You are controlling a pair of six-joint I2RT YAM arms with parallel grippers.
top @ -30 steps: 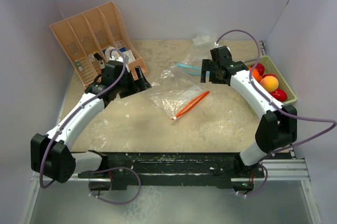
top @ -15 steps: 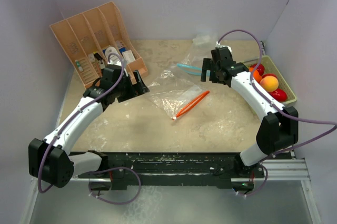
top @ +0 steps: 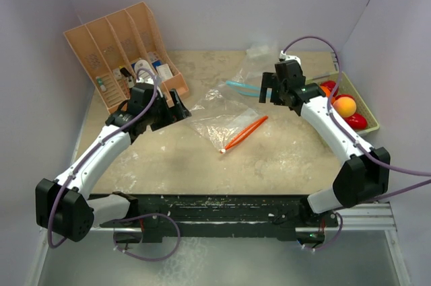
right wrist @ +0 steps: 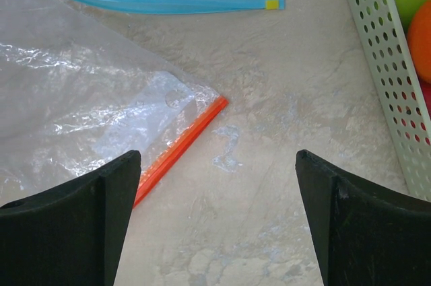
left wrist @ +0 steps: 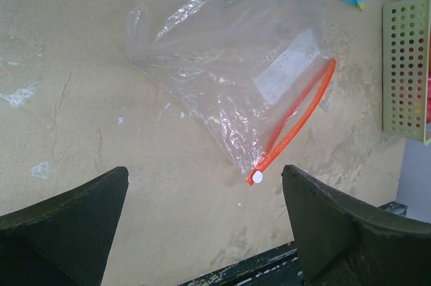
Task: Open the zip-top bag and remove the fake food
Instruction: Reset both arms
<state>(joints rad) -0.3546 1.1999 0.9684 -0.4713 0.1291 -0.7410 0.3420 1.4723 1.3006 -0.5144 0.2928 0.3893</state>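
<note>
At the middle of the top view, the zip-top bag (top: 219, 121) lies flat on the tabletop (top: 283, 155) and looks empty, orange zipper along its lower-right edge. The fake food (top: 344, 105) sits in the pale green tray (right wrist: 387, 84) at the right edge, apparently already unloaded. The left pincer (top: 178, 107) and right pincer (right wrist: 217, 155) hover either side of the bag, fingers apart and empty, probably because nothing is left to grip.

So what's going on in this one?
Neither arm holds anything. The left gripper and right gripper hover open on either side of the orange-zip bag, which lies flat and looks empty on the table. The toy fruits sit in the green tray at the right.
</note>
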